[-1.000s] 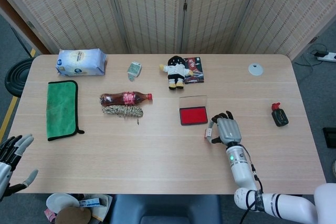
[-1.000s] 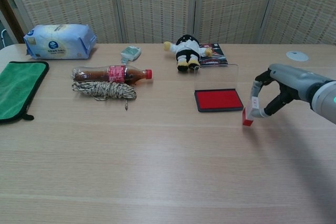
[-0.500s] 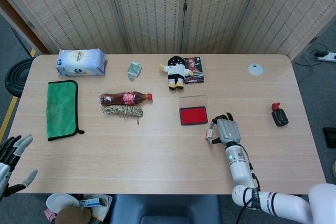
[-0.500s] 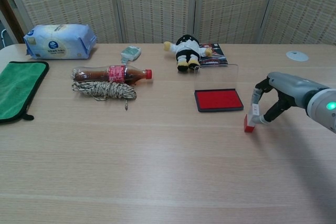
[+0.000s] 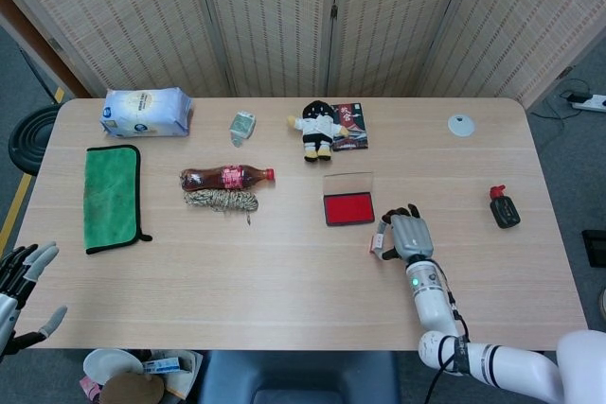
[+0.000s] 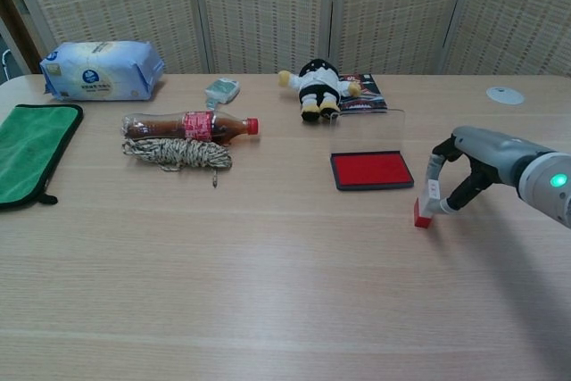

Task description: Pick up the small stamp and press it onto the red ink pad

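The small stamp (image 6: 423,206), white with a red base, is pinched in the fingers of my right hand (image 6: 473,165) just right of the red ink pad (image 6: 371,169). Its base sits at or barely above the tabletop, a short gap from the pad's near right corner. From the head view, the right hand (image 5: 407,236) covers most of the stamp (image 5: 377,245), which lies below and right of the ink pad (image 5: 348,207). The pad's clear lid stands open behind it. My left hand (image 5: 24,281) hangs off the table's near left corner with its fingers spread and empty.
A cola bottle (image 6: 189,126) and a rope coil (image 6: 177,153) lie left of the pad. A plush toy (image 6: 317,86) and a booklet (image 6: 364,94) sit behind it. A green cloth (image 5: 112,196), a tissue pack (image 5: 146,111), a white disc (image 5: 461,125) and a small black bottle (image 5: 503,206) lie further off.
My right hand has sunk a little and drawn slightly back toward me with the stamp, which is now lower, by the tabletop. The left hand has barely moved.
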`<act>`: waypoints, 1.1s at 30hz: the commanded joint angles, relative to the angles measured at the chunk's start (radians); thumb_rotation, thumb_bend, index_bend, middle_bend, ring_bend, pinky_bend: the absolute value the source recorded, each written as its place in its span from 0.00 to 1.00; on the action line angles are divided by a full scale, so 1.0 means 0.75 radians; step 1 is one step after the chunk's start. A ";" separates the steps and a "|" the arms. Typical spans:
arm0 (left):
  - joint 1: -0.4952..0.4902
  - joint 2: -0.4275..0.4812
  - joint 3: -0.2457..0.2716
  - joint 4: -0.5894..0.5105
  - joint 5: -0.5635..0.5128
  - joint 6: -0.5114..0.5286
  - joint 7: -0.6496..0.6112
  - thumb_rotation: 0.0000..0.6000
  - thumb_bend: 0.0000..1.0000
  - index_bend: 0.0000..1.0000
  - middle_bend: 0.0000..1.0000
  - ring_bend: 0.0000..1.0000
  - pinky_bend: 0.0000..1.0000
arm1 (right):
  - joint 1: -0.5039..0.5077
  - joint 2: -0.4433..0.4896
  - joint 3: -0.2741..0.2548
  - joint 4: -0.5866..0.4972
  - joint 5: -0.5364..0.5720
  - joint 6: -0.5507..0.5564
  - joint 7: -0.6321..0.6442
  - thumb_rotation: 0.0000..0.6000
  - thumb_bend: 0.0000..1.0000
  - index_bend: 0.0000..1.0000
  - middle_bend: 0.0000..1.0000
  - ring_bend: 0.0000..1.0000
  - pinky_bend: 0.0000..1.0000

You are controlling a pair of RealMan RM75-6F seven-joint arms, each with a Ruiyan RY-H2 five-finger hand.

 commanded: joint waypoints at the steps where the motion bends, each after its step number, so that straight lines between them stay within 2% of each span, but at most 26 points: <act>1: -0.001 0.000 0.000 -0.001 0.000 -0.001 0.001 1.00 0.34 0.00 0.00 0.00 0.03 | -0.003 0.011 -0.006 -0.010 -0.006 -0.005 -0.001 1.00 0.25 0.71 0.26 0.15 0.00; 9: -0.001 -0.001 0.000 -0.001 0.002 -0.003 0.006 1.00 0.34 0.00 0.00 0.00 0.03 | 0.000 0.029 -0.016 -0.017 0.005 -0.036 -0.007 1.00 0.25 0.64 0.24 0.14 0.00; 18: -0.002 0.000 -0.002 0.002 -0.001 -0.004 -0.002 1.00 0.34 0.00 0.00 0.00 0.03 | 0.003 0.058 -0.024 -0.048 -0.002 -0.043 -0.012 1.00 0.25 0.38 0.21 0.12 0.00; 23: -0.003 -0.001 -0.002 0.001 -0.002 -0.006 0.001 1.00 0.34 0.00 0.00 0.00 0.03 | 0.005 0.081 -0.031 -0.071 0.001 -0.050 -0.018 1.00 0.24 0.28 0.20 0.12 0.00; 33: -0.005 -0.002 -0.003 0.003 -0.004 -0.009 -0.002 1.00 0.34 0.00 0.00 0.00 0.03 | -0.003 0.136 -0.039 -0.147 -0.012 -0.041 -0.004 1.00 0.24 0.23 0.19 0.11 0.00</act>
